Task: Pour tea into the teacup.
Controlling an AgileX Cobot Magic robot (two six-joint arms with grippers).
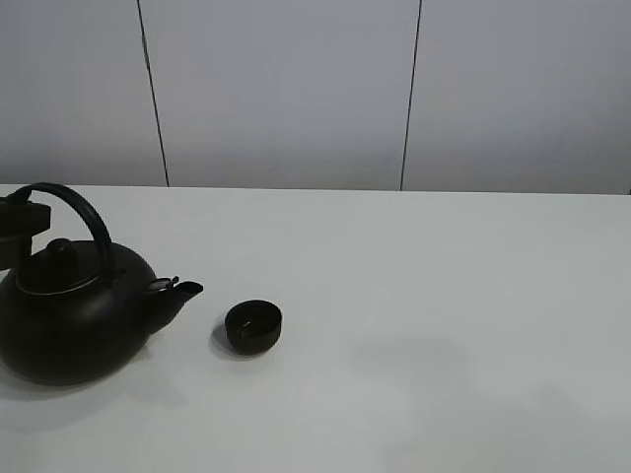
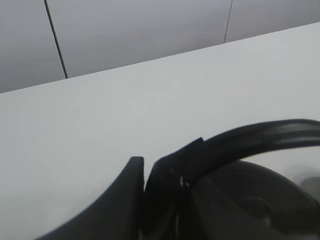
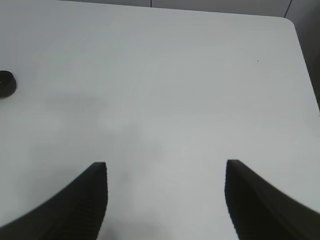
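Left tool [image 2: 144, 185] clamped on teapot handle [image 2: 260, 137], spout [image 1: 185, 289] facing teacup [image 1: 253, 326] beyond it, ready to tip; right tool [image 3: 165, 200] apart, idle.

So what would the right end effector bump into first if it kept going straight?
Probably just the bare table. The right end effector points at plain tabletop, and the teacup sits well off to the side of its line.

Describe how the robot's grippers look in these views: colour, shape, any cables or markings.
Both are black. The right gripper shows two broad, wedge-shaped fingers with flat, squared tips and matte faces. The left gripper shows curved fingers that taper to blunt tips; from the high camera only a dark, blocky part of it shows at the picture's edge. No cables, markings or arm links are in view.
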